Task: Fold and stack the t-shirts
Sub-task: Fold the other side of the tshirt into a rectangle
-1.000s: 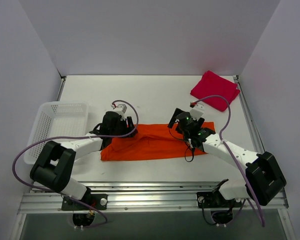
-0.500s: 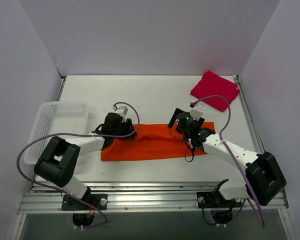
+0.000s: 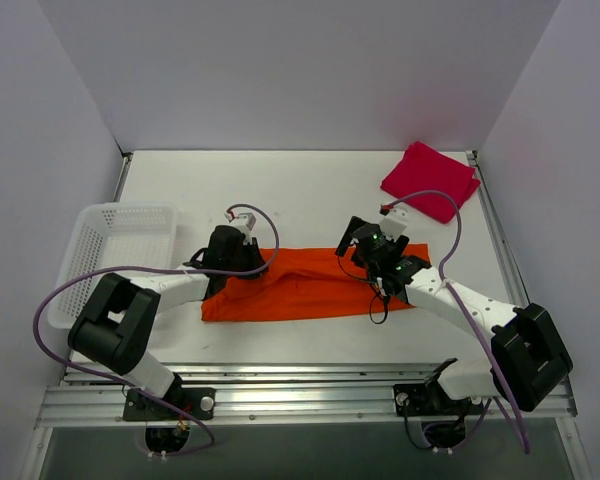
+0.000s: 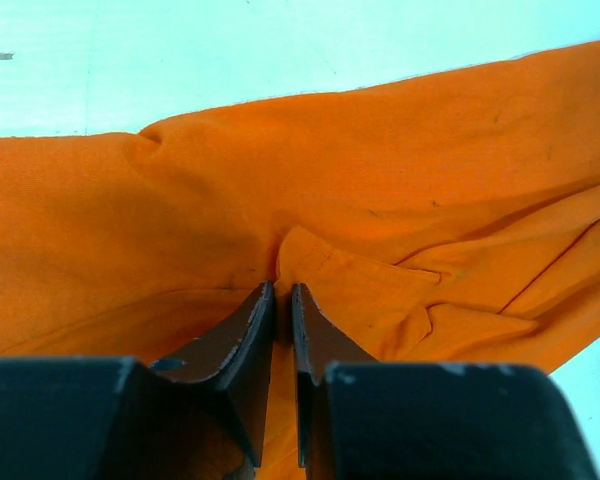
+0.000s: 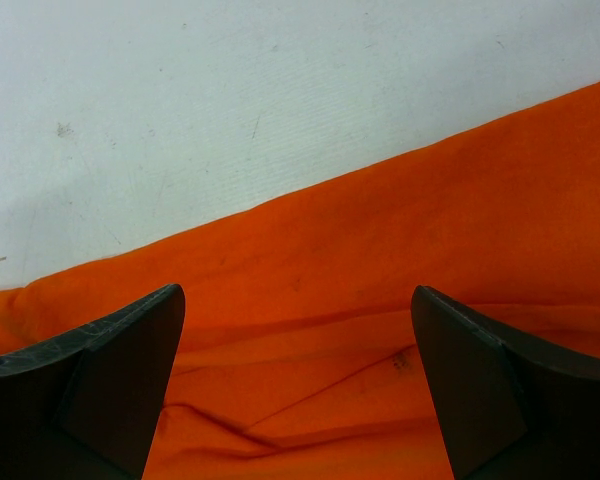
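The orange t-shirt (image 3: 300, 285) lies as a long folded band across the near middle of the table. My left gripper (image 3: 244, 264) is down on its left end. In the left wrist view the left gripper (image 4: 283, 287) is shut, pinching a raised fold of the orange t-shirt (image 4: 400, 180). My right gripper (image 3: 364, 254) is over the band's right part. In the right wrist view the right gripper (image 5: 298, 295) is wide open and empty above the orange t-shirt (image 5: 380, 230), near its far edge. The red t-shirt (image 3: 430, 180) lies folded at the far right corner.
A white mesh basket (image 3: 80, 240) stands at the left edge of the table. Purple cables loop over both arms. Walls enclose the table on the left, back and right.
My left arm's elbow has swung slightly right and its gripper has settled a little lower on the shirt's left end. The right arm and both shirts have not moved.
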Motion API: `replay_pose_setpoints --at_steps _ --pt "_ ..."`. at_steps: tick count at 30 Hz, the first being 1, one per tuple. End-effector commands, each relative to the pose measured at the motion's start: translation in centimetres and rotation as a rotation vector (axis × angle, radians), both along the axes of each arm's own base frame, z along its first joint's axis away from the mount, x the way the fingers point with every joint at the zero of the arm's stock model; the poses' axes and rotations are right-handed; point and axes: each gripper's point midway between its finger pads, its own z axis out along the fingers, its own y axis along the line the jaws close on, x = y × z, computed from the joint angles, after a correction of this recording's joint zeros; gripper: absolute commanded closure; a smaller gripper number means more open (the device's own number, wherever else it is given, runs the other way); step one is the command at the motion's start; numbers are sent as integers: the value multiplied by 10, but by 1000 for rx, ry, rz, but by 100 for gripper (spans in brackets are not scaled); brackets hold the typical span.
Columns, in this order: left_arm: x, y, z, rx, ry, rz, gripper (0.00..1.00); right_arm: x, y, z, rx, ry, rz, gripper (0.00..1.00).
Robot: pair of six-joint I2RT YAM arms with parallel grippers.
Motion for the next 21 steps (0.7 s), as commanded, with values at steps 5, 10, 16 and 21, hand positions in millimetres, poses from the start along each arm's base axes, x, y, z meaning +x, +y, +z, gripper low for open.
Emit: replay_pose_setpoints --at_steps 5,10,16,21 --pt "7 0 25 -27 -75 8 86 3 0 6 1 -22 -14 8" --pt "-9 0 41 -62 -87 18 89 2 0 7 2 -23 -13 9" --pt "-46 -6 59 -32 -126 44 89 0 -1 12 6 -33 -14 9" --pt "-75 0 43 -14 -70 75 80 -4 -3 16 17 -44 -28 9"
